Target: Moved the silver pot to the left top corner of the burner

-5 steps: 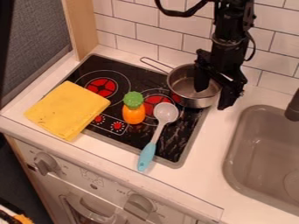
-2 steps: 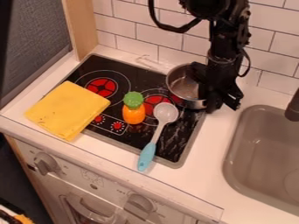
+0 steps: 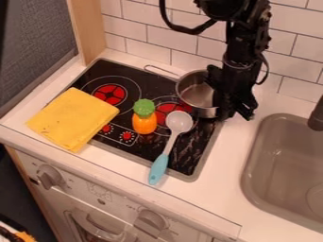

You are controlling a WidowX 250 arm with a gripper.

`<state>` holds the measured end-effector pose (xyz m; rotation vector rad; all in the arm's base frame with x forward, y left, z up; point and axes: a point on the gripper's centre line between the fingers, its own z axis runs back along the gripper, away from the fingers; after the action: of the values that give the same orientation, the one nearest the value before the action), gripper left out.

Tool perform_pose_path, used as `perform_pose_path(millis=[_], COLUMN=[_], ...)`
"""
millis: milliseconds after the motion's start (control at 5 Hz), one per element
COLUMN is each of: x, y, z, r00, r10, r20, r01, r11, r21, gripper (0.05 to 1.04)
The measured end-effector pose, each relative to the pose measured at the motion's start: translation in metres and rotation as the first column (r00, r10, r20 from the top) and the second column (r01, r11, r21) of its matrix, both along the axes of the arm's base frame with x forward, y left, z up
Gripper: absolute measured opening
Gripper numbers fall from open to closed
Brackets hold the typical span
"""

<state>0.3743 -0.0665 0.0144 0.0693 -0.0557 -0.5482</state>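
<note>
A: Please, what is changed just now?

B: The pot (image 3: pixel 191 95) is shifted a little toward nine o'clock, and its handle (image 3: pixel 146 67) goes with it. The gripper (image 3: pixel 228 111) is also nearer to nine o'clock than at first, and it is now at the three to four o'clock side of the pot.

A: Are the jaws closed on the pot?

B: This I cannot tell. The black parts overlap there, so I cannot say how wide they are, or if they hold the rim.

A: Where is the pot on the burner (image 3: pixel 152 84)?

B: At two o'clock from its middle. The wanted corner is at eleven o'clock, so I judge that the work is only beginning, but the direction is right.

A: What must come next?

B: In my opinion, more travel toward nine or ten o'clock, along the back edge. The handle points to ten o'clock, so it may meet the wall (image 3: pixel 151 35) first.

A: And the other things?

B: From the pot, the toy (image 3: pixel 145 124) is at eight o'clock and the spoon (image 3: pixel 179 122) at seven. A low path could push them.
</note>
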Motion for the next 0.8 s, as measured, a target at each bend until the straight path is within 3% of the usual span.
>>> perform_pose_path(millis=[200,400,800], x=[-0.001,-0.005,-0.008], y=[0.019,0.054,0.111], z=[0.030,0.041,0.038], r00=[0.999,0.999,0.994], r10=[-0.043,-0.010,0.105], r20=[0.032,0.031,0.022], r01=[0.043,0.008,-0.107], r11=[0.999,0.997,0.987], r21=[0.021,0.073,0.123], gripper=[0.083,0.083,0.083])
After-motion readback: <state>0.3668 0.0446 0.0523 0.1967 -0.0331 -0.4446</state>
